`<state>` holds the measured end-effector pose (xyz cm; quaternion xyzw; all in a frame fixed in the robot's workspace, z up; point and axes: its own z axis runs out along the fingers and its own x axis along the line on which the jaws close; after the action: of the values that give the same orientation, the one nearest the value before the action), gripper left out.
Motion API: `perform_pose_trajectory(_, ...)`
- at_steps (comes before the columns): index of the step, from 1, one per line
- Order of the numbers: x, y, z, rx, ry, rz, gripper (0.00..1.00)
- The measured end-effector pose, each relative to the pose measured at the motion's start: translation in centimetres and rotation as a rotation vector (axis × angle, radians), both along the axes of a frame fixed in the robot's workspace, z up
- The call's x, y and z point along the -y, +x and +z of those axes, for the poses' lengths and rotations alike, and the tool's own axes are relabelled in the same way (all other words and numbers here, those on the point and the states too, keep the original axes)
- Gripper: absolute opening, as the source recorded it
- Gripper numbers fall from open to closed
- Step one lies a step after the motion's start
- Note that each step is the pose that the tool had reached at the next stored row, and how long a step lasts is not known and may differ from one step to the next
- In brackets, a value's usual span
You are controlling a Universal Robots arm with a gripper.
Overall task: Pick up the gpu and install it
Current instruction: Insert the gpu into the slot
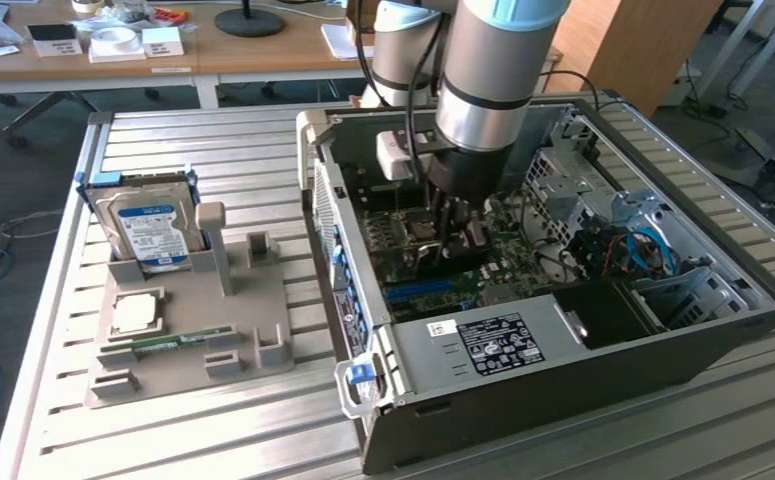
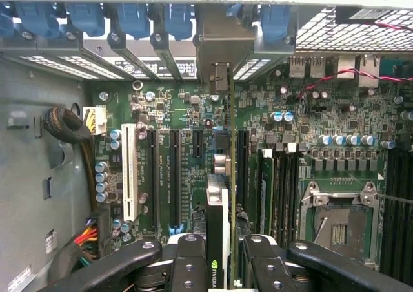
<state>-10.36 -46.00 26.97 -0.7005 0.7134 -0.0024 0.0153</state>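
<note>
One gripper [image 2: 226, 247] holds the gpu [image 2: 219, 205] on its edge, right over the motherboard [image 2: 174, 111] slots. This looks like the fitting-in step; it needs the card straight over its slot.

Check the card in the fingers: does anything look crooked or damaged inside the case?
Nothing stands out. The gpu sits edge-on and straight between the fingers, parallel to the motherboard slots, with no visible damage.
</note>
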Motion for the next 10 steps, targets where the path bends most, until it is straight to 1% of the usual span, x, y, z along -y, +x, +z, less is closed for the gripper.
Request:
perform_pose_trajectory(5, 0.0, -0.12, -0.02, 0.001, 0.0, 0.0, 0.27)
perform_pose_trajectory(8, 0.01, -0.15, -0.07, 0.0008, -0.0015, 0.0, 0.27)
perform_pose_trajectory(10, 0.0, -0.15, -0.07, 0.0009, -0.0014, 0.0, 0.27)
